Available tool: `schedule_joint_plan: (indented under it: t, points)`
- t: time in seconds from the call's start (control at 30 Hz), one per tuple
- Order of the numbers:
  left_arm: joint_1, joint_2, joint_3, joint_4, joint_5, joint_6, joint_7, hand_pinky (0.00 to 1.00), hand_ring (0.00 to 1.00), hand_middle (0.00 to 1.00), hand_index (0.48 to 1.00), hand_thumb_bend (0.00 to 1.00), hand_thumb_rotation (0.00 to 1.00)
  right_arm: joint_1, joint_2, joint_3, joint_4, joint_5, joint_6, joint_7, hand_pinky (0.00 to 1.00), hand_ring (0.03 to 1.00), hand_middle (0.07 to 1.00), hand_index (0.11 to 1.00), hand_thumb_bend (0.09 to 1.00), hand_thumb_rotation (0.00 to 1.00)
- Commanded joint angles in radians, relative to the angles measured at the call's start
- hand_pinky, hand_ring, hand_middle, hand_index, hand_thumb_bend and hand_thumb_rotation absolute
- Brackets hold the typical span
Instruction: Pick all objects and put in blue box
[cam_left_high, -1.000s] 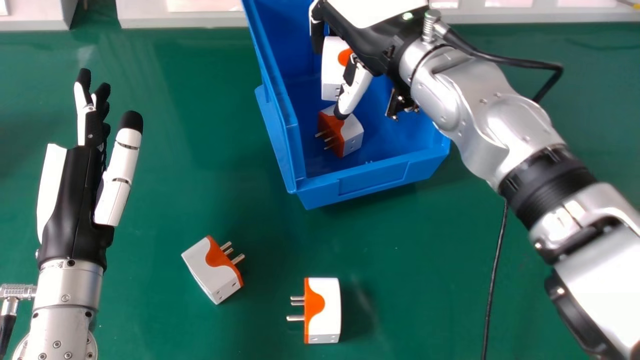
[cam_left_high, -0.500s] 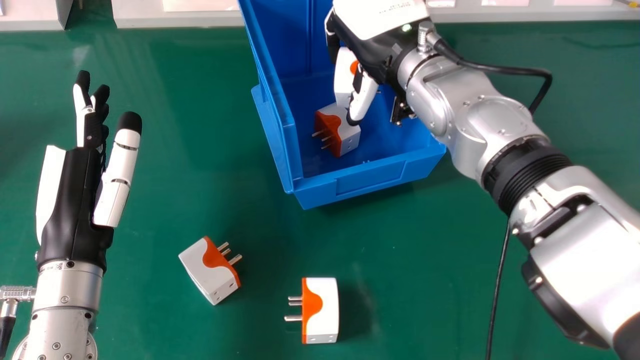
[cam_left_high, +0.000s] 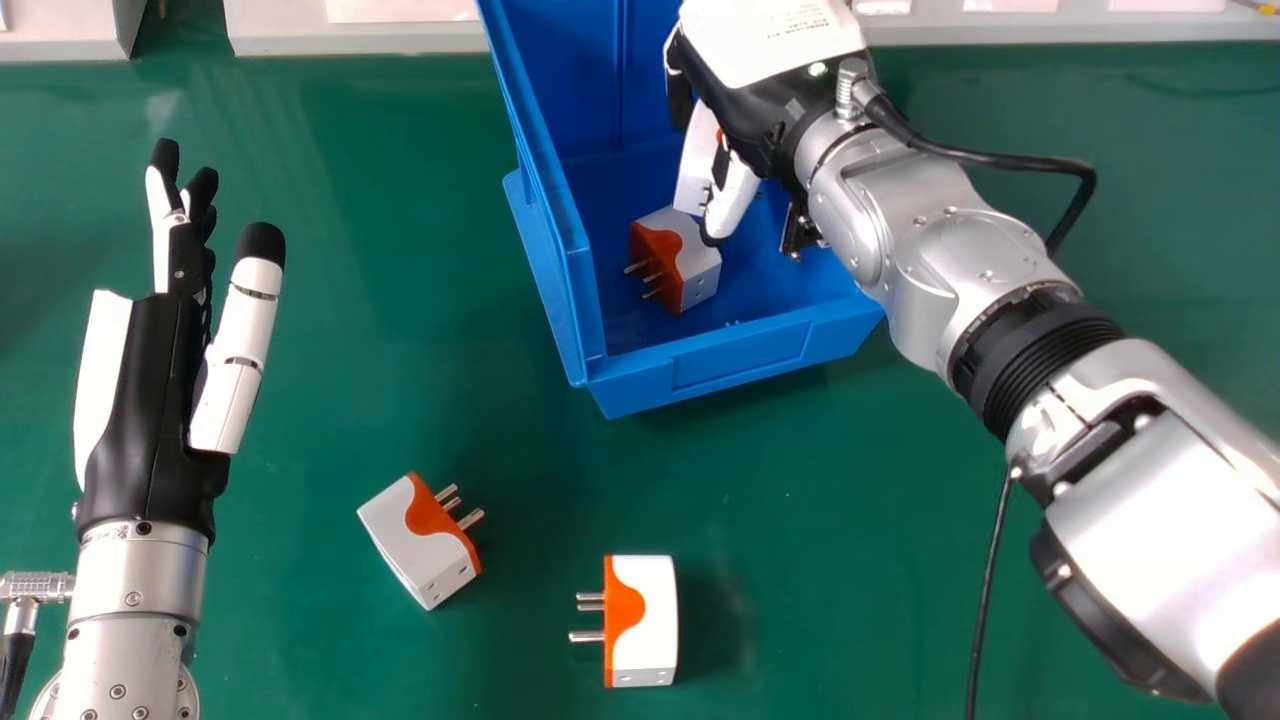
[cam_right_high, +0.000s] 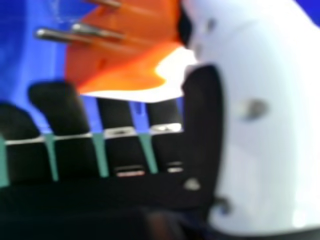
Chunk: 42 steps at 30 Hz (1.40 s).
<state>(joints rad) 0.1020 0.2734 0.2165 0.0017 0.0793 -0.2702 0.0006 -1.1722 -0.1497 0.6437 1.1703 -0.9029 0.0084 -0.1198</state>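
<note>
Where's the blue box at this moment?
Head view: the blue box stands on the green table, at top centre, with the right hand over its inside.

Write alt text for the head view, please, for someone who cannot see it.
The robot's right hand holds a white plug adapter inside a blue box, near a second adapter. Two more adapters lie on the green table, with the open left hand at left.

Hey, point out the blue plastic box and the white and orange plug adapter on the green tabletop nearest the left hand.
Blue plastic box (cam_left_high: 740, 360): head view, on its near wall.
White and orange plug adapter (cam_left_high: 401, 541): head view, on its white casing.
</note>
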Motion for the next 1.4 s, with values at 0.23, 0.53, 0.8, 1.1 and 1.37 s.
schedule_joint_plan:
  t: [0.23, 0.53, 0.8, 1.1, 1.37]
  points:
    - [-0.019, -0.003, -0.007, -0.007, 0.011, -0.011, 0.007, 1.0, 1.0, 1.0, 1.0, 0.41, 1.0, -0.011, -0.034, 0.03, -0.035, -0.005, 0.031, 0.021, 0.73, 0.818, 0.845, 0.862, 0.614, 0.56]
    - [-0.026, 0.0, -0.009, 0.007, 0.016, -0.023, 0.012, 1.0, 1.0, 1.0, 1.0, 0.41, 1.0, 0.003, -0.038, 0.029, -0.047, 0.006, 0.036, 0.014, 0.93, 0.962, 0.968, 0.971, 0.655, 0.73]
    - [-0.035, 0.001, -0.009, 0.028, 0.018, -0.035, 0.014, 1.0, 1.0, 1.0, 1.0, 0.4, 1.0, 0.021, -0.058, 0.031, -0.078, 0.0, 0.041, 0.005, 0.97, 0.991, 0.992, 0.993, 0.654, 0.76]
    - [-0.033, -0.004, -0.013, 0.023, 0.021, -0.037, 0.015, 1.0, 1.0, 1.0, 1.0, 0.4, 1.0, 0.212, -0.144, -0.068, -0.465, 0.035, 0.1, 0.011, 0.97, 0.998, 0.998, 0.999, 0.575, 0.69]
    - [-0.038, 0.0, -0.013, 0.037, 0.017, -0.044, 0.01, 1.0, 1.0, 1.0, 1.0, 0.4, 1.0, 0.535, -0.228, -0.181, -1.01, 0.001, 0.151, -0.02, 0.99, 1.0, 1.0, 1.0, 0.45, 0.46]
